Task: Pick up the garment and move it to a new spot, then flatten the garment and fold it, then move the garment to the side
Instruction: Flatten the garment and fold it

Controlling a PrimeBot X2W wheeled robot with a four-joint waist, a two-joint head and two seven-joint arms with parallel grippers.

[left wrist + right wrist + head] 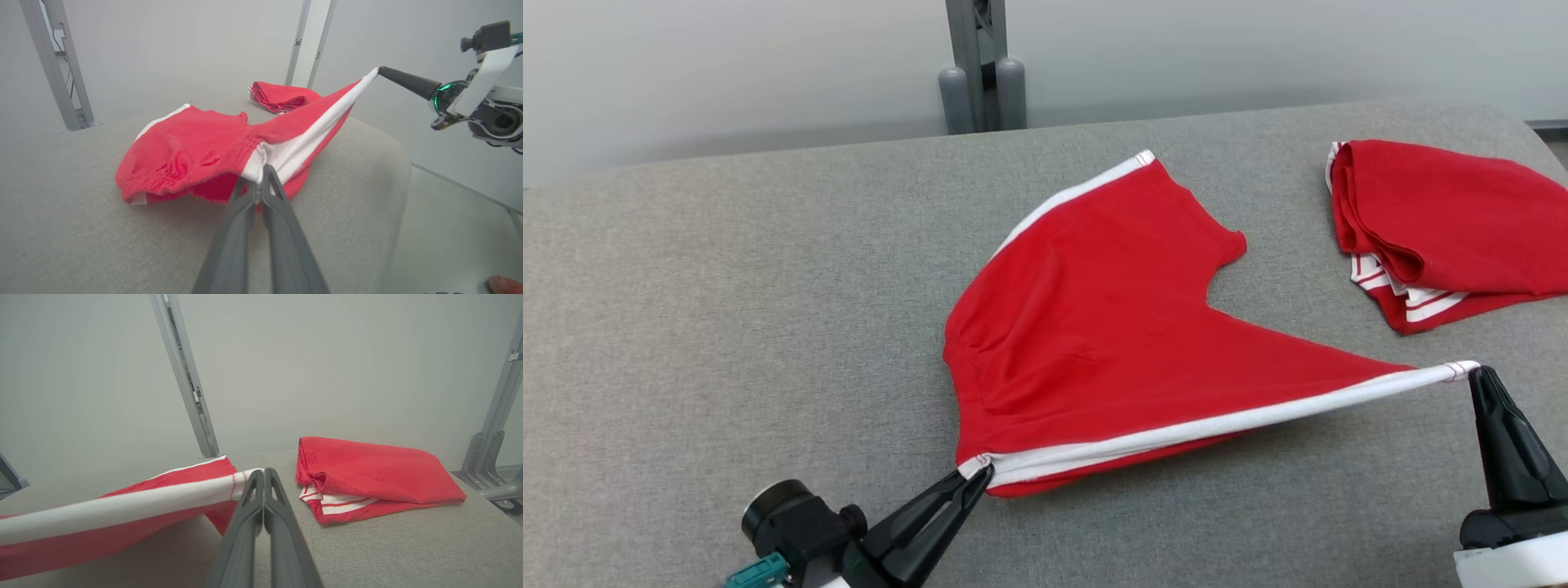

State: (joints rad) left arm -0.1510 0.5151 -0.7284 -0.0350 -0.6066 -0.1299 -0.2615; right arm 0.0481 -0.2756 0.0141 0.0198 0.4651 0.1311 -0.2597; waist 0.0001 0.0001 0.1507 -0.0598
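Grey padded surface (727, 286); the folded red pile (1454, 220) on it serves as reference

Garment (1086, 327): red shorts with a white side stripe (1217, 425), spread open to the left of the pile. It is apart from the pile, with bare grey cloth between them. One leg and most of the body lie flat on the surface. The striped edge nearest the robot is lifted and held taut in a straight line

Left pincer (980, 478): clenched on the gathered waistband end of the stripe, well apart from the pile, low and close to the surface

Right pincer (1476, 374): clenched on the hem end of the same stripe, near the pile on its robot-facing side, raised clear of the surface

The stripe runs straight between the two tips, rising toward the pile end. The red cloth below it hangs in a slack fold

Metal post (980, 73): upright behind the surface, left of the pile
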